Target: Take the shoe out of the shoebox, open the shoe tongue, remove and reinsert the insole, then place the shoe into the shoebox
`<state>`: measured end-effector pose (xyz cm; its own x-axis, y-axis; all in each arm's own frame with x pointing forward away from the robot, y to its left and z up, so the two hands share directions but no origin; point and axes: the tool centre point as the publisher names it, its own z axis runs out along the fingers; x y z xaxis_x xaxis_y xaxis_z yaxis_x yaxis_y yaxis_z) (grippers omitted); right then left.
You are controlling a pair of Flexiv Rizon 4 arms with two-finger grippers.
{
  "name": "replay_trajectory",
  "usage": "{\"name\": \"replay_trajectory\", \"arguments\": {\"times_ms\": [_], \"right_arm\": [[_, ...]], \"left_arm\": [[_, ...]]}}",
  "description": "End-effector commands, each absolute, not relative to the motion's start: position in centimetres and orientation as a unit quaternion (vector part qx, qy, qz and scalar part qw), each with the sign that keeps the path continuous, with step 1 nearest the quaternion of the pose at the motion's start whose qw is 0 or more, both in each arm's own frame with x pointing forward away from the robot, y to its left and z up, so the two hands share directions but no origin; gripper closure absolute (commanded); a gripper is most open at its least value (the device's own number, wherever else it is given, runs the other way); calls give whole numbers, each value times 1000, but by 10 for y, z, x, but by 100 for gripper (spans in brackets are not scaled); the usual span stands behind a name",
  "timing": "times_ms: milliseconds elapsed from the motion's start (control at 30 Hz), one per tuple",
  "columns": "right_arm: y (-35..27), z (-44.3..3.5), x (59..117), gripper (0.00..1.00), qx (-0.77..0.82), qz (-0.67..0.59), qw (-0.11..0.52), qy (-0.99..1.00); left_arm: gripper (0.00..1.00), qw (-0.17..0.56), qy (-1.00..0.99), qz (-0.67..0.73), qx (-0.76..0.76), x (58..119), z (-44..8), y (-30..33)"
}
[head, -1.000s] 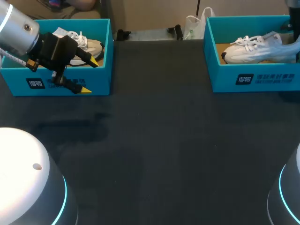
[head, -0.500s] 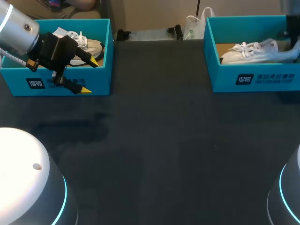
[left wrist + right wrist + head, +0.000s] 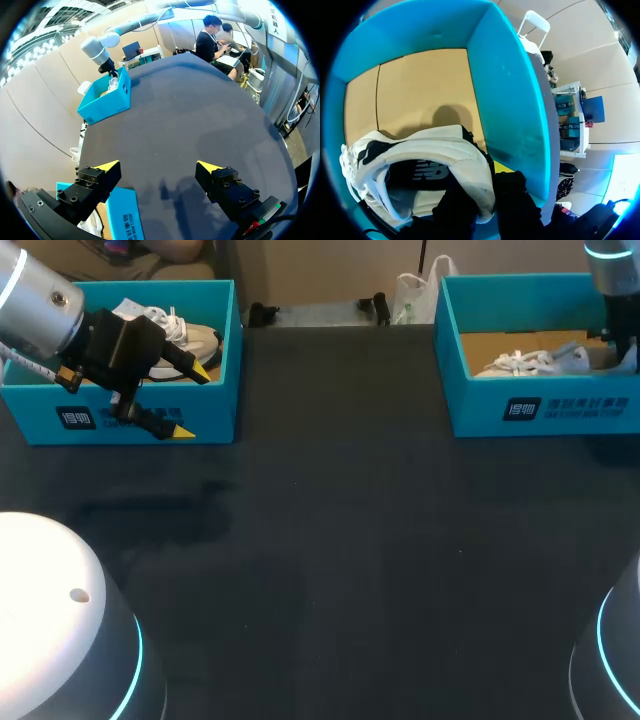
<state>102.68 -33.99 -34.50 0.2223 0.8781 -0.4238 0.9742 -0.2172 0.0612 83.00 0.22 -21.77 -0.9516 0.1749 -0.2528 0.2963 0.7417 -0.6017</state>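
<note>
A white shoe (image 3: pixel 525 363) lies low inside the blue shoebox (image 3: pixel 540 405) at the far right, toe toward the middle. My right arm (image 3: pixel 608 275) comes down at its heel end. In the right wrist view my right gripper (image 3: pixel 487 182) is shut on the heel collar of the shoe (image 3: pixel 420 150), above the box's cardboard floor (image 3: pixel 410 85). A second white shoe (image 3: pixel 190 338) rests in the left blue shoebox (image 3: pixel 230 340). My left gripper (image 3: pixel 192 400) hangs open over that box's front wall, its fingers (image 3: pixel 107 166) wide apart and holding nothing.
Dark table surface (image 3: pixel 340 540) stretches between the two boxes. Both arm bases (image 3: pixel 50 620) rise at the near corners. A few small dark items (image 3: pixel 265 312) sit at the far edge between the boxes.
My right gripper has lowered the shoe down into the right shoebox and drawn it a little to the left. The left arm has stayed still.
</note>
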Motion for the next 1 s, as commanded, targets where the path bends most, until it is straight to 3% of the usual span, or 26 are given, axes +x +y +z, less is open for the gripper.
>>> {"name": "replay_trajectory", "arguments": {"times_ms": [33, 400, 433, 467, 600, 733, 767, 1000], "right_arm": [[-339, -357, 1026, 100, 765, -156, 158, 604], [-340, -364, 1021, 100, 772, -158, 155, 596], [-340, -364, 1021, 84, 773, -157, 155, 595], [-340, -364, 1021, 81, 774, -156, 155, 594], [-341, -364, 1021, 81, 775, -150, 156, 593], [-342, -366, 1023, 69, 775, -147, 157, 594], [-342, -366, 1023, 61, 775, -146, 158, 594], [-343, -359, 1024, 55, 779, -144, 160, 589]], "left_arm": [[0, 90, 930, -334, 127, 830, -217, 2], [0, 90, 930, -334, 127, 830, -217, 2], [0, 90, 930, -334, 127, 830, -217, 2], [0, 90, 930, -334, 127, 830, -217, 2], [0, 90, 930, -334, 127, 830, -217, 2], [0, 90, 930, -334, 127, 830, -217, 2], [0, 90, 930, -334, 127, 830, -217, 2], [0, 90, 930, -334, 127, 830, -217, 2]]}}
